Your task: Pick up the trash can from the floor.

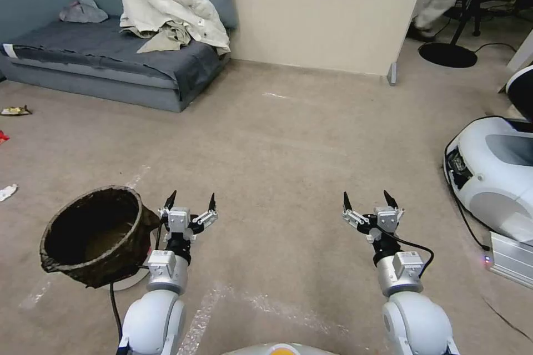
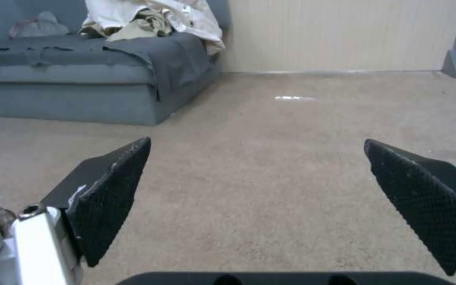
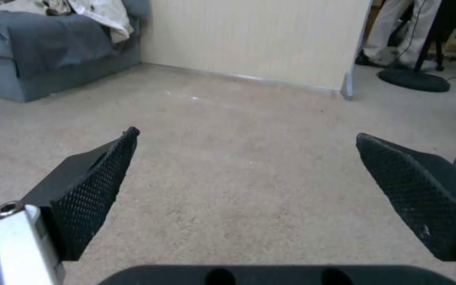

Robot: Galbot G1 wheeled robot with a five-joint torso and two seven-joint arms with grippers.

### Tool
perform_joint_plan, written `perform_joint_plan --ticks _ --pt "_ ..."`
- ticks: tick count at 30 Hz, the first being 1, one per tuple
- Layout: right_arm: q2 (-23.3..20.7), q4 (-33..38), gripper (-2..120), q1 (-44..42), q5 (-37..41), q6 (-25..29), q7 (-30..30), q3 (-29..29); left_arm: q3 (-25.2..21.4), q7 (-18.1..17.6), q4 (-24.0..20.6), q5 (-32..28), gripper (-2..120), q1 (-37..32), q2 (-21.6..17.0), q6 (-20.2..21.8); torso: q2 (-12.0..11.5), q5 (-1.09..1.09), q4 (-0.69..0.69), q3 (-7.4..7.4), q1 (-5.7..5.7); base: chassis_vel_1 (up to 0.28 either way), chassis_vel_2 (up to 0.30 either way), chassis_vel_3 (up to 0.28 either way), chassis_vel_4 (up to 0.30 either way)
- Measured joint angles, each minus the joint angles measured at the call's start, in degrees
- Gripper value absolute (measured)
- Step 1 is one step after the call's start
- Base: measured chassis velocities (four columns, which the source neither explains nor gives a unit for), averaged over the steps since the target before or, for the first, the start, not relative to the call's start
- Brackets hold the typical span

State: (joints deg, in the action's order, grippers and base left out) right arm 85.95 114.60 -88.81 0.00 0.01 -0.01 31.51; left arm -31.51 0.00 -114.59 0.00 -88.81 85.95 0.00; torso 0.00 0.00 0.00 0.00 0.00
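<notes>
On the floor [image 1: 300,138] at the robot's left stands the trash can [image 1: 94,236], upright, just beside the left gripper [image 1: 190,199], jaws wide and empty. Right gripper [image 1: 366,198] hangs well apart, jaws equally wide. Open beige short-pile carpet lies ahead up to the grey sofa [image 1: 111,61]. Crinkled dark bag folds over the can's round rim. No legible writing.

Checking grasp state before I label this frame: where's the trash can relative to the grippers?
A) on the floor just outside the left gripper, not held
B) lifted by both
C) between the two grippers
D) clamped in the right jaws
A: the trash can sits on the floor beside the left gripper, whose jaws are open and empty; the right gripper is open too, far from it.
</notes>
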Motion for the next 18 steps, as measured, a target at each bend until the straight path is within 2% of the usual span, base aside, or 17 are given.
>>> perform_joint_plan --ticks 16,18 --pt "-0.02 0.20 100 -0.04 0.08 -0.12 0.00 0.11 0.03 -0.01 -0.14 -0.08 100 0.00 -0.01 0.06 0.00 0.01 0.00 0.00 0.00 0.000 0.000 0.000 0.000" --pt "-0.20 2.52 100 -0.47 1.05 -1.28 -0.36 1.07 0.20 -0.08 -1.07 -0.93 100 0.11 -0.09 0.76 0.00 0.02 0.01 0.00 0.00 0.000 0.000 0.000 0.000"
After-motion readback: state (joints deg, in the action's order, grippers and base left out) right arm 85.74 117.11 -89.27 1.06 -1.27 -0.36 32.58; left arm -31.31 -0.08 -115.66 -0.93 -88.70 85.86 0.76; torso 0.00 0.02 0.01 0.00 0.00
